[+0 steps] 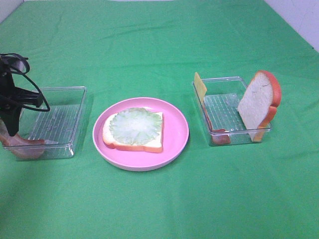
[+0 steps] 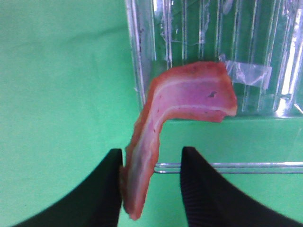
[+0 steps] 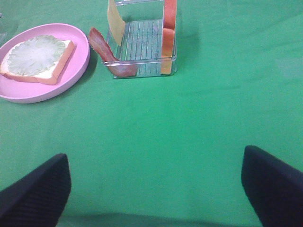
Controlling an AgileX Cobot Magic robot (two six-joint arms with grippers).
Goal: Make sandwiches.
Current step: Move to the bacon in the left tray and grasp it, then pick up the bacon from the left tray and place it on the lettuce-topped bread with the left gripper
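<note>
The reddish-brown, pale-streaked toy bacon strip (image 2: 189, 94) sits at the lower left of the high view, bent like a hook. Its broad end lies over the near corner of a clear ribbed plastic tray (image 1: 62, 117), and its narrow end hangs outside the tray wall above the cloth. That narrow end stands between the black fingers of the left gripper (image 2: 152, 158). In the wrist view it touches the inner face of one finger (image 2: 102, 194), while a strip of green shows between it and the other finger. The jaws are therefore part-way apart and do not pinch the strip from both sides. At the centre of the high view, a pink round plate (image 1: 177, 137) carries a white toy bread slice (image 1: 157, 142) with an orange-brown crust, lying flat. A pale green round lettuce leaf (image 1: 134, 125) rests on top of it. Farther right, a second clear tray (image 1: 224, 109) holds three pieces. A yellow cheese square (image 1: 200, 86) leans on its left wall, a second bread slice (image 1: 256, 102) stands upright at its right end, and a second bacon strip (image 1: 220, 138) lies low at its near-left corner. The right gripper (image 3: 155, 153), seen only in its own wrist view, hovers over bare cloth well apart from that tray, jaws spread wide with nothing between them. Everything rests on a wrinkled green cloth (image 1: 159, 50) that fills almost the whole frame, with a pale wall (image 1: 299, 15) showing at the upper right corner.
</note>
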